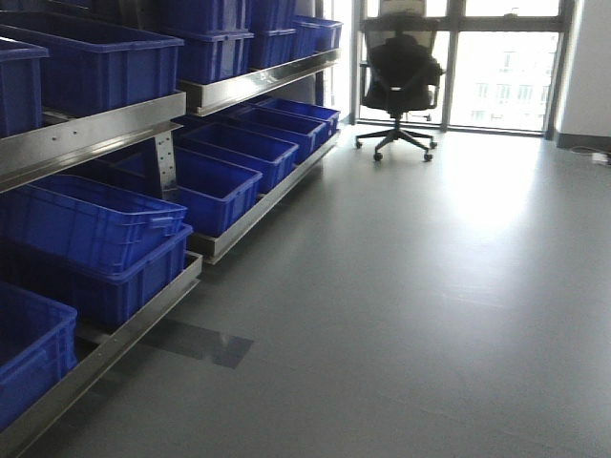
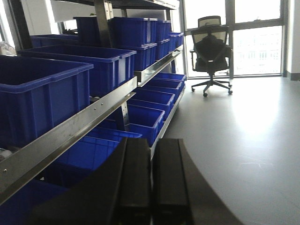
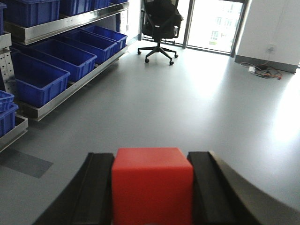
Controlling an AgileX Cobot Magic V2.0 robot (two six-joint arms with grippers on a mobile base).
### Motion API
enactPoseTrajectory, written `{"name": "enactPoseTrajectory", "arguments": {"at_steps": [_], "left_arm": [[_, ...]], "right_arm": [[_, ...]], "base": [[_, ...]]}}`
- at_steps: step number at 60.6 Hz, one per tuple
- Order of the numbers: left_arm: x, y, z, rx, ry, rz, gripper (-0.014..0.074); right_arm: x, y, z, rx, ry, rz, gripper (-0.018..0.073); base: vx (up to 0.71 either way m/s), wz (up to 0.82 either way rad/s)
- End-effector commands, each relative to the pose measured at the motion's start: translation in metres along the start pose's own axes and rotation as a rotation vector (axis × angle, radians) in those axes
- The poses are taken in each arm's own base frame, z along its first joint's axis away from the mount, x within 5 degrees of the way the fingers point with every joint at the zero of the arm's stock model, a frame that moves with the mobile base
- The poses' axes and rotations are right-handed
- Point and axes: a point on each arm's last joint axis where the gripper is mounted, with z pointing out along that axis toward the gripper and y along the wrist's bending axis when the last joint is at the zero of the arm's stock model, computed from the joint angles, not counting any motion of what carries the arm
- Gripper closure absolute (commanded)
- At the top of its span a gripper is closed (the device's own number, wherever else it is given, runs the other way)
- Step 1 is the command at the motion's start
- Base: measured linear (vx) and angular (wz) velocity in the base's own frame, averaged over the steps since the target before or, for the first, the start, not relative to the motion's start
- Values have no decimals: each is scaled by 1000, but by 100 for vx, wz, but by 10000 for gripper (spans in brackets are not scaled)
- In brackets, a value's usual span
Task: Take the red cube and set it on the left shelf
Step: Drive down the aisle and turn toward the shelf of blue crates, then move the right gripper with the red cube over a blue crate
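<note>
The red cube (image 3: 152, 185) fills the bottom of the right wrist view, clamped between the two black fingers of my right gripper (image 3: 152, 161), high above the grey floor. My left gripper (image 2: 151, 143) is shut, its black fingers pressed together with nothing between them, beside the left shelf (image 2: 70, 126). That shelf is a stainless steel tiered rack (image 1: 115, 129) running along the left, loaded with large blue crates (image 1: 91, 224). Neither gripper shows in the front-facing view.
A black office chair (image 1: 401, 76) stands at the far end before tall bright windows. Grey floor (image 1: 430, 305) stretches to the right of the rack. Cables and a power strip (image 3: 262, 71) lie by the right wall.
</note>
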Motion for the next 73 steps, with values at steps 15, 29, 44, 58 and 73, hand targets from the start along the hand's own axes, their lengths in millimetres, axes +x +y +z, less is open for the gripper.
{"name": "enactPoseTrajectory", "arguments": {"at_steps": [15,29,44,58,73], "left_arm": [[0,0,1,-2,-54,-1,491],[0,0,1,-2,-54,-1,491],[0,0,1,-2,-54,-1,491],[0,0,1,-2,-54,-1,491],[0,0,1,-2,-54,-1,491]], "right_arm": [[-16,0,-1,0,-103,-23,503],[-16,0,-1,0,-103,-23,503],[-16,0,-1,0,-103,-23,503],[-16,0,-1,0,-103,-23,503],[-16,0,-1,0,-103,-23,503]], "base": [[60,43],[52,60],[43,76],[29,80],[19,64]]}}
